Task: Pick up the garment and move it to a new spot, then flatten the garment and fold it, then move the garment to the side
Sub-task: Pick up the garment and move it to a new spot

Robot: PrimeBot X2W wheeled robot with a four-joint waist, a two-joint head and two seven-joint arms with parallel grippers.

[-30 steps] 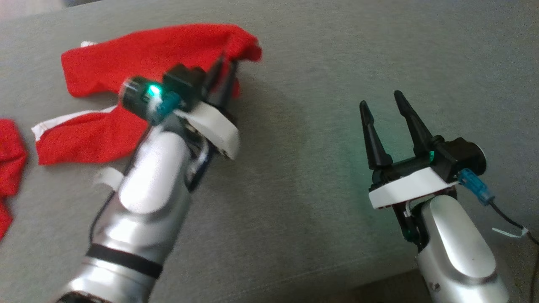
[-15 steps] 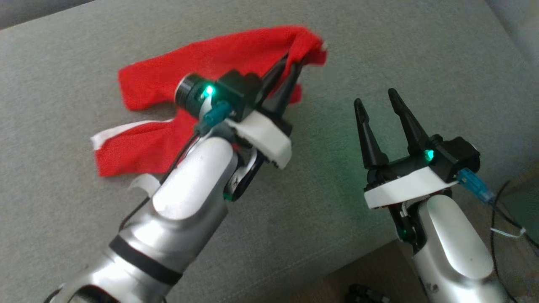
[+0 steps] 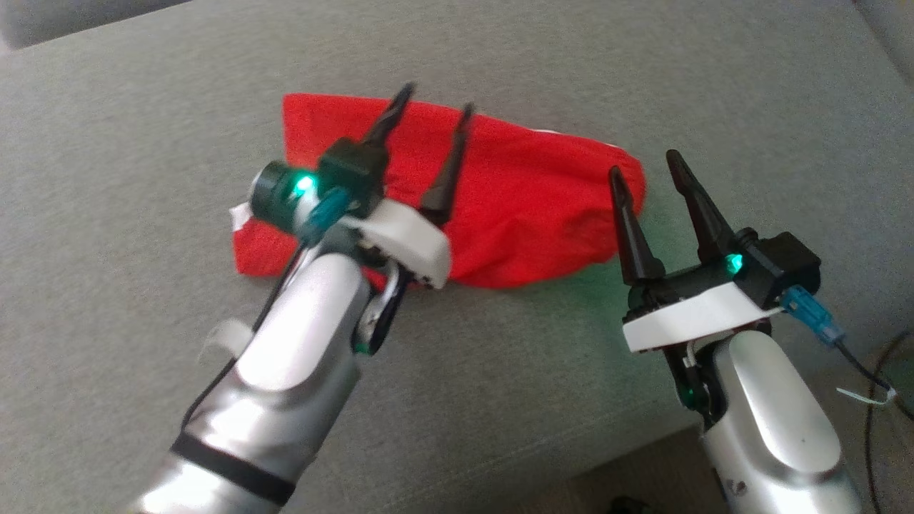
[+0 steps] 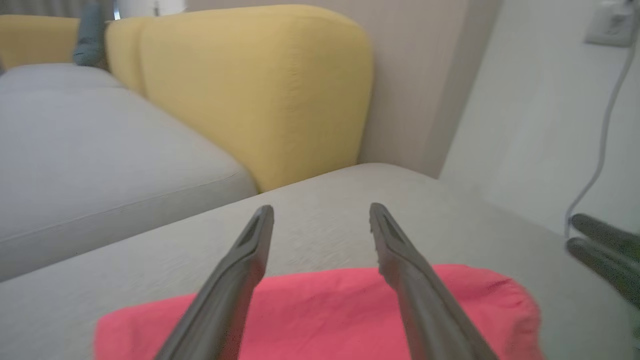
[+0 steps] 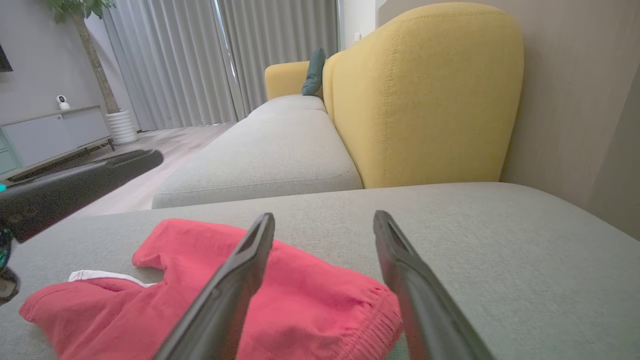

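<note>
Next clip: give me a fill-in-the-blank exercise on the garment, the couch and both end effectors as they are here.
1. The garment lying on the grey cushion is ____ in colour.
2. The left end effector, over the garment, has its jaws ____.
3. The right end effector, jaws apart, holds ____.
4. The backrest behind the cushion is ____.

Missing words: red; open; nothing; yellow.

— Where is room left?
— Bare grey cushion (image 3: 107,214) is seen at the head view's left and lower centre.
— What is blocked?
— The centre, covered by the red garment (image 3: 528,200); the yellow backrest (image 5: 425,95) is set beyond.
</note>
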